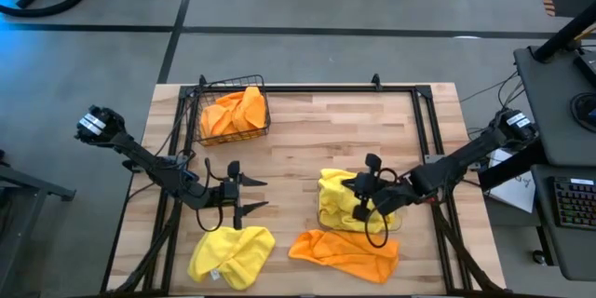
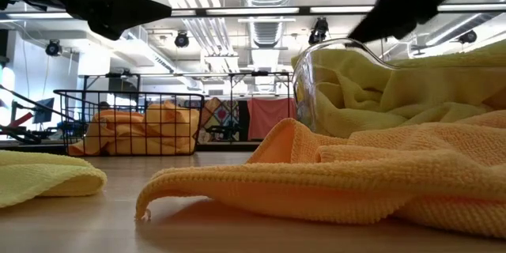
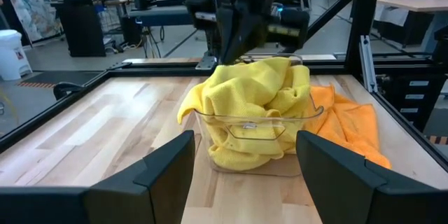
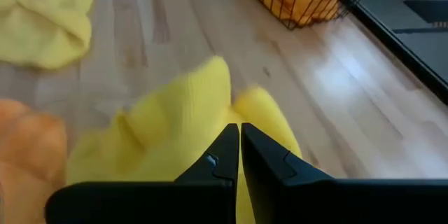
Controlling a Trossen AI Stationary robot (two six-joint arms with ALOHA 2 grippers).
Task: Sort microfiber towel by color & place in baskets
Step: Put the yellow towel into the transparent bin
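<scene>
A clear plastic bin (image 1: 395,227) (image 3: 245,131) (image 2: 312,87) on the table's right half is heaped with yellow towels (image 1: 337,200) (image 3: 252,87). My right gripper (image 1: 361,189) (image 4: 240,143) is shut and sits over the top of that heap. One orange towel (image 1: 345,250) (image 2: 356,174) lies flat just in front of the bin. A loose yellow towel (image 1: 231,253) (image 2: 39,178) lies near the front left. The dark wire basket (image 1: 231,82) (image 2: 118,95) at the far left holds orange towels (image 1: 233,112). My left gripper (image 1: 256,196) (image 3: 245,175) hovers open above the loose yellow towel, pointing toward the bin. My right gripper comes slanting down from the table's right onto the top fold of the yellow heap (image 4: 203,91) with its fingers (image 4: 224,150) shut. I cannot tell whether the tips touch the cloth; no cloth shows between them.
Bare wood lies in the middle of the table between basket and bin. A dark frame rail (image 1: 317,88) runs along the far edge and down both sides. Cables loop beside each gripper.
</scene>
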